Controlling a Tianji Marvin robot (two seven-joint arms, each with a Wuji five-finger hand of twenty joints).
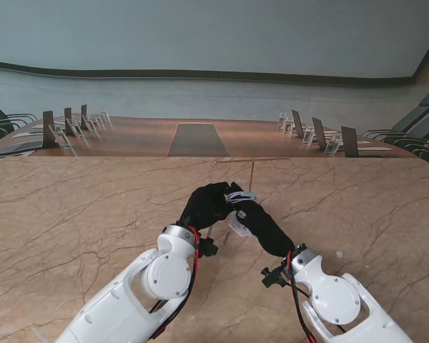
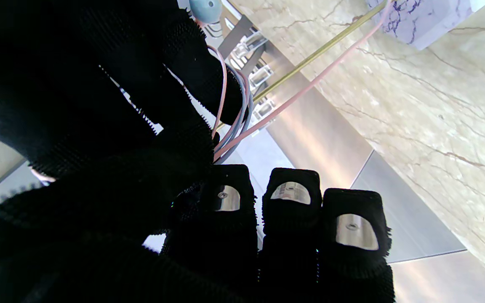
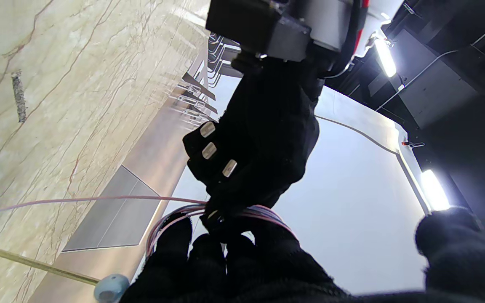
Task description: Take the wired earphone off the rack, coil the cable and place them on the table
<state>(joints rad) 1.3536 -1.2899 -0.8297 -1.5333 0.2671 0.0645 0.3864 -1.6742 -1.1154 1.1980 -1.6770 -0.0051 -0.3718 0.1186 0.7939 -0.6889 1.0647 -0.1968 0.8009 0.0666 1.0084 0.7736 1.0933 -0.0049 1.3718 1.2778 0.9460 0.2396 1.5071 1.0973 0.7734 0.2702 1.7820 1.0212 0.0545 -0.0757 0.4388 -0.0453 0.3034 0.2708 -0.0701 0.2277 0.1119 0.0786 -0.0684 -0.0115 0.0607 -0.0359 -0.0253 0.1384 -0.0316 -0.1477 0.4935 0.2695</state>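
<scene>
Both hands meet over the middle of the marble tabletop (image 1: pixel 71 214), raised off it, black-gloved fingers interlocked around a bundle of cable.

Left hand (image 1: pixel 206 204): fingers curled. In its wrist view three fingertips (image 2: pixel 291 198) sit side by side, metal nail plates showing, bent inward. It pinches the cable (image 2: pixel 242 105) where the loops gather; the right wrist view shows it gripping the top of the coil (image 3: pixel 221 210).

Right hand (image 1: pixel 261 225): fingers held upright and close together, several turns of pink and blue-grey cable wrapped around them. So this hand is open inside the coil, carrying it. Thumb stands apart at the side, clear of the loops.

Earphone: one pale blue earbud (image 3: pixel 111 288) hangs beside the right fingers; the same bud shows at the edge of the left wrist view (image 2: pixel 206 9). One pink strand (image 2: pixel 331 63) runs free from the bundle, drawn straight out toward a white marbled block, the rack base (image 2: pixel 423 19). The rack's thin brass rod (image 1: pixel 252 175) stands just beyond the hands, with a brass crossbar (image 1: pixel 254 160) on top.

Cannot tell whether the strand's far end is on the rack or off it. Second earbud not made out.
</scene>
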